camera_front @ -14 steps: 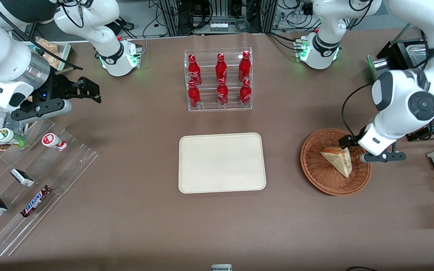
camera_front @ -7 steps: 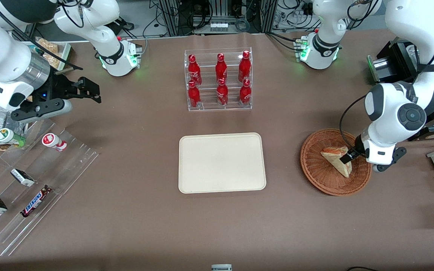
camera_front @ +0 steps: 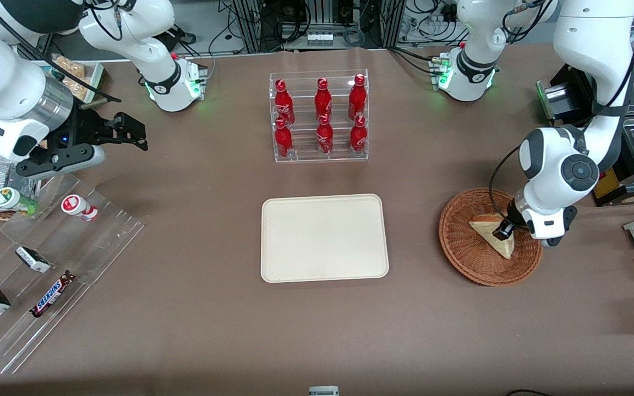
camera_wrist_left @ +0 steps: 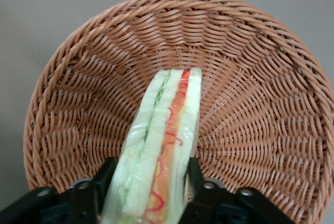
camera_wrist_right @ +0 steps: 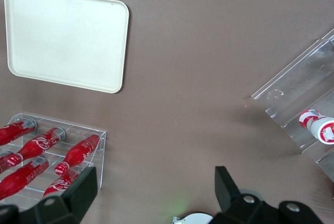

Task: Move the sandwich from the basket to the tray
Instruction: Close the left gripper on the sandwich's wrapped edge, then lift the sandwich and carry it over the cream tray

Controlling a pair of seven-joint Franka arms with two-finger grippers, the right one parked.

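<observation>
From the front, the left arm's gripper (camera_front: 505, 230) reaches down into the wicker basket (camera_front: 463, 256) at the working arm's end of the table, its tip at the wide end of the sandwich (camera_front: 492, 236), which lies in the basket; the cream tray (camera_front: 324, 237) sits bare in the middle of the table, well apart from the basket, with a clear rack of red bottles (camera_front: 320, 118) farther from the camera. In the left wrist view, the sandwich (camera_wrist_left: 162, 145) stands on edge between the two fingers (camera_wrist_left: 94, 192), one on each bread face, the red-orange and green filling showing at its edge and the basket (camera_wrist_left: 250, 78) weave beneath it; the fingers are narrowed to about the sandwich's thickness and seem to touch the wrap, though whether they are squeezing firmly cannot be told. The right wrist view shows the tray (camera_wrist_right: 65, 38) with nothing on it. By this evidence the reach is finished and the grasp is at or near completion; the lift out of the basket, the carry to the tray and the release are all left to do.
</observation>
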